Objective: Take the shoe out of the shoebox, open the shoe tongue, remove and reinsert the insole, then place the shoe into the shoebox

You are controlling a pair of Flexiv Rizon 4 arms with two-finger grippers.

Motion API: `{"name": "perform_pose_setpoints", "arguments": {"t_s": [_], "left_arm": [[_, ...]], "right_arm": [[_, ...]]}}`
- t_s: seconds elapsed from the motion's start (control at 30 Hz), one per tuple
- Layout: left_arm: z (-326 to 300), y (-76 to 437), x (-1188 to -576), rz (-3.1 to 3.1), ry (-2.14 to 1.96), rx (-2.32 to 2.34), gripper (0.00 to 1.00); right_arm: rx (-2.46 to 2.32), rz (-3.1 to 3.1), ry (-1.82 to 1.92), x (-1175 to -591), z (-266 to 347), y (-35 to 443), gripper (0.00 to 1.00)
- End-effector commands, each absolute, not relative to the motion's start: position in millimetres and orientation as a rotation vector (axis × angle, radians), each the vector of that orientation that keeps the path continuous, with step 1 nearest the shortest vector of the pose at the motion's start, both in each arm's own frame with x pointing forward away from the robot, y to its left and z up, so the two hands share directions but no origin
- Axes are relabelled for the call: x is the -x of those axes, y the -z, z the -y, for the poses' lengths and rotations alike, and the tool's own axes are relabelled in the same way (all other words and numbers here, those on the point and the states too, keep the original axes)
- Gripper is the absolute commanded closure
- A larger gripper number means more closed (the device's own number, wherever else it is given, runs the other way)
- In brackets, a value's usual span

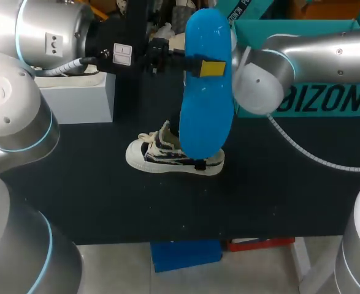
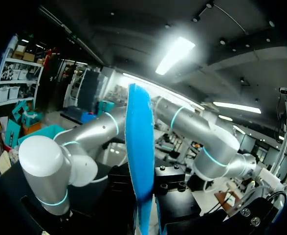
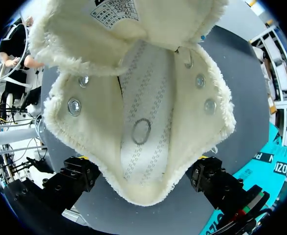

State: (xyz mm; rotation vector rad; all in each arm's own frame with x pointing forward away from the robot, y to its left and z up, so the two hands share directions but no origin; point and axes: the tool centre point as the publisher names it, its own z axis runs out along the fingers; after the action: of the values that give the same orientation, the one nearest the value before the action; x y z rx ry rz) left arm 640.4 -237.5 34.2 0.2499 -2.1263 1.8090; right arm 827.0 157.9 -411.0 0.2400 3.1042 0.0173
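Insole point(image 1: 207, 86), blue and upright, is pinched in the left gripper point(image 1: 204, 66). Below it the shoe point(image 1: 167, 156) lies on the black table point(image 1: 278, 202), partly hidden. The right gripper point(image 3: 144, 169) is at the heel, grip unclear.

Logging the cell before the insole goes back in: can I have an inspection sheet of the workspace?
Surface: black table.
Job's things: shoe upright on the table, tongue folded open; blue insole held up above it.
Clutter: white box at the far left edge.
Pincers: left pincer shut on the insole; right pincer at the shoe's heel, grip unclear.
Cables: grey cable behind the left pincer; white coiled cable over the table's right side.
Surroundings: blue box and red object on the floor below the table; lab around the robot.
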Motion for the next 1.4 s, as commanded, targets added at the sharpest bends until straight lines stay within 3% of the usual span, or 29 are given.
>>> {"name": "perform_pose_setpoints", "arguments": {"t_s": [0.03,0.67,1.4], "left_arm": [[239,-34,-640,2.130,-1.806,-0.254,1.00],[239,-34,-640,2.130,-1.806,-0.254,1.00],[239,-34,-640,2.130,-1.806,-0.254,1.00]], "right_arm": [[-0.197,-3.097,-0.161,-822,-145,407,0.00],[-0.303,-2.824,-0.991,-817,-116,414,0.00],[-0.186,-2.707,-1.294,-832,-108,426,0.00]]}}
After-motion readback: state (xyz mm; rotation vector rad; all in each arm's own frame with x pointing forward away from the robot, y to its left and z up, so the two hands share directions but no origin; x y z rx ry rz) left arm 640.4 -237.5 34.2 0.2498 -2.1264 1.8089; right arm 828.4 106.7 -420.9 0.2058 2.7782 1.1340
